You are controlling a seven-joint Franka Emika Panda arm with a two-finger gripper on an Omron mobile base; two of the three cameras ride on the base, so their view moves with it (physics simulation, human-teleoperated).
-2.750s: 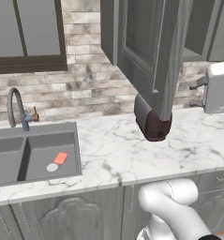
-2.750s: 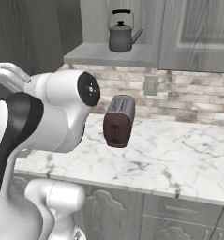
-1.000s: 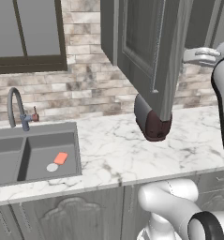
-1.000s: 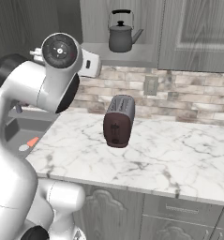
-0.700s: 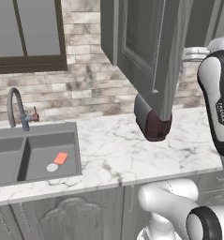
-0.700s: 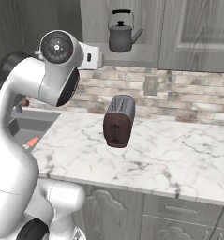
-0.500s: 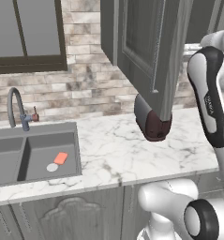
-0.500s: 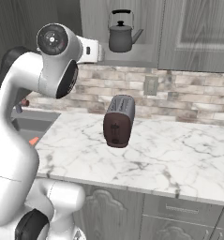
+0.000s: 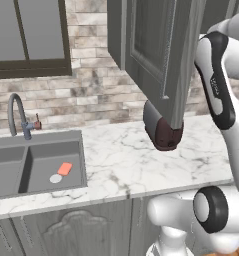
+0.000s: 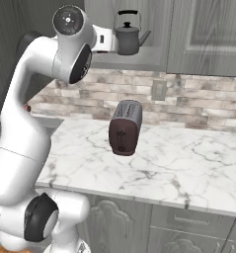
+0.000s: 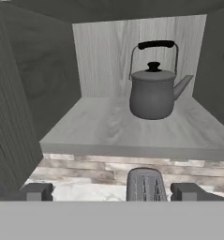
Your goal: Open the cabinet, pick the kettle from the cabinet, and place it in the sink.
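Kettle pickup is the step in hand, I think, since the cabinet door already hangs wide open. The gripper has its jaws spread wide with nothing between them. Just under the jaws sits the toaster on the counter below. Past the jaws comes the bare front of the cabinet shelf. Farther back, a bit right of the middle, the kettle stands upright. Next, the hand should go forward and higher, then close on the kettle. The sink waits down below.

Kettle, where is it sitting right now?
The kettle stands upright on the shelf of the open cabinet, toward its right side, spout pointing right. In the right base view it is above the toaster.
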